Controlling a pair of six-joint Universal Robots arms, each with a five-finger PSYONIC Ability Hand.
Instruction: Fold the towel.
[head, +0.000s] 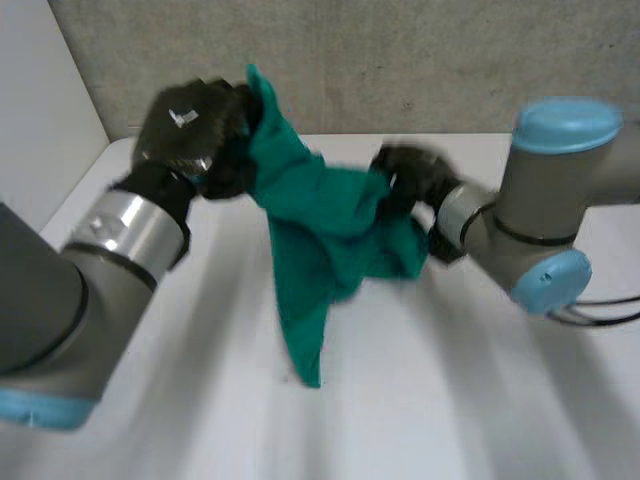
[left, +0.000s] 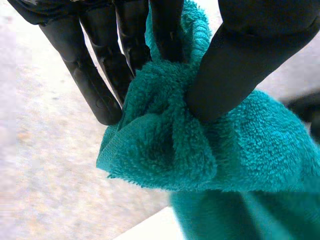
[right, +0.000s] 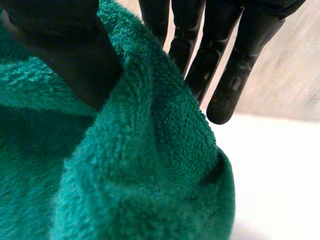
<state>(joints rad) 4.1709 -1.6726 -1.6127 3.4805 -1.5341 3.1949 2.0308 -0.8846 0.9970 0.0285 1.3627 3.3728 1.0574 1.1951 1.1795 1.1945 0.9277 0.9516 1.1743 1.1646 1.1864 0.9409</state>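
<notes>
Above the white table (head: 450, 400), near its far edge, head view: one teal towel (head: 320, 230) hangs between two hands, long axis vertical, lowest tip pointing down. Left hand (head: 195, 130) holds the top corner, right hand (head: 410, 175) a bunch at the side.
Left wrist view: thumb and fingers pinch a bunched corner.
Right wrist view: thumb clamps a fold against the fingers.

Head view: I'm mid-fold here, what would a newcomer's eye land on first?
The green towel, held up above the white table, bunched at the top with a long tail hanging down toward the table. The left hand pinches its higher end and the right hand pinches a lower bunch, each clamped on cloth in its own wrist view.
</notes>
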